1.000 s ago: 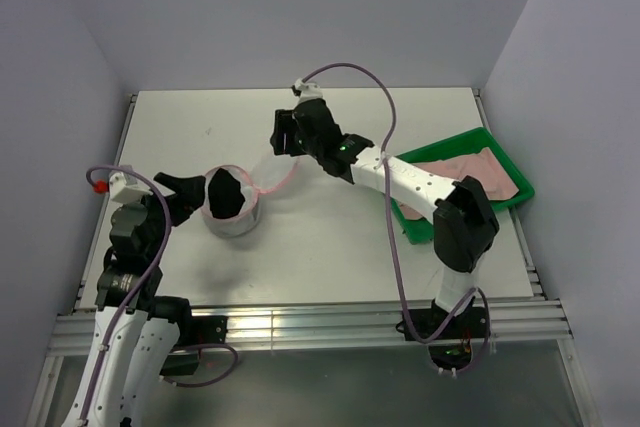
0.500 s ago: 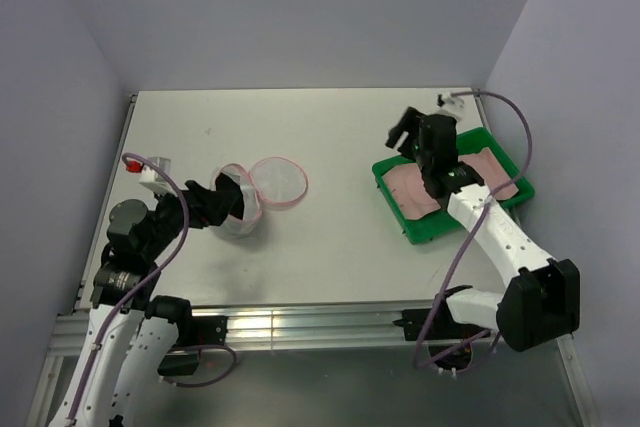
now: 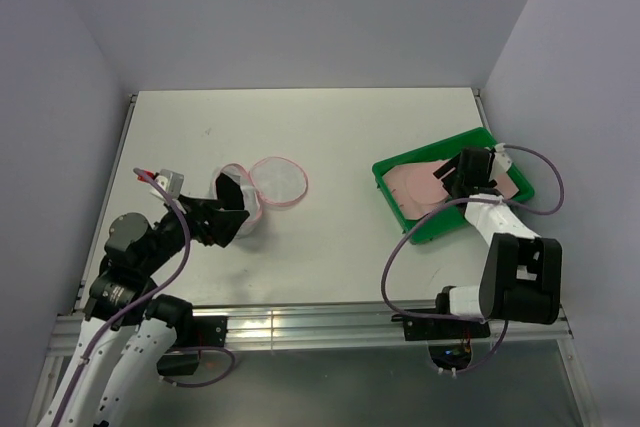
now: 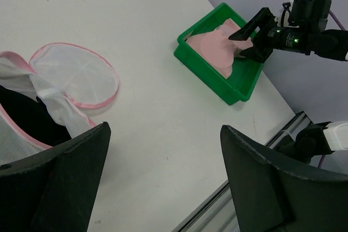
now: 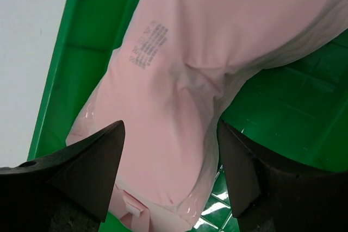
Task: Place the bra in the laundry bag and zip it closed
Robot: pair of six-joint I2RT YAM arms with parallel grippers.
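The pale pink bra point(image 3: 412, 187) lies in the green tray point(image 3: 425, 230) at the right of the table. My right gripper point(image 3: 452, 179) hangs low over it, open. In the right wrist view its fingers straddle the bra point(image 5: 179, 80), with the gripper point(image 5: 171, 172) not closed on the fabric. The laundry bag point(image 3: 246, 225), white mesh with a pink rim, stands at the left with its lid point(image 3: 278, 180) flopped open on the table. My left gripper point(image 3: 228, 212) is open at the bag's mouth; in its wrist view the bag point(image 4: 16, 139) sits by the left finger.
The tray point(image 4: 209, 71) stands near the table's right edge, slightly angled. The metal rail point(image 3: 320, 322) runs along the near edge by both arm bases. White tabletop lies between bag and tray.
The right arm swung from the bag's lid across to the tray and dropped over the bra, its jaws opening wider. The lid now lies flat on the table. The left arm shifted slightly.
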